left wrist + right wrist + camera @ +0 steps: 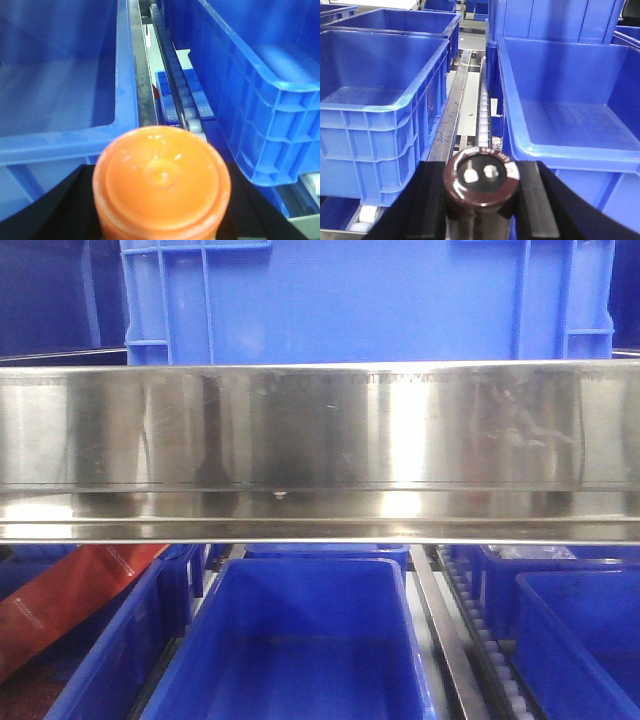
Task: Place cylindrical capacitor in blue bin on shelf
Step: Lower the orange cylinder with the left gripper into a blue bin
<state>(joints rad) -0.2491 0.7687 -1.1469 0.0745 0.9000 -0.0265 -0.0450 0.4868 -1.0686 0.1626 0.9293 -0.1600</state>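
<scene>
Steel shelf [320,430] w/ blue bins [300,600] all round. L end effector [161,210] clamped on orange cylinder [161,175]. R end effector [481,210] clamped on cylindrical capacitor [481,175]; roller track [483,120] straight ahead, bins either side.

Upper bin [365,300] sat on the shelf [200,512], behind its front rail [450,425]. Below, the middle bin [300,640] stood between a left bin [115,645] and a right bin [585,640], roller track [492,645] just on its right.
</scene>
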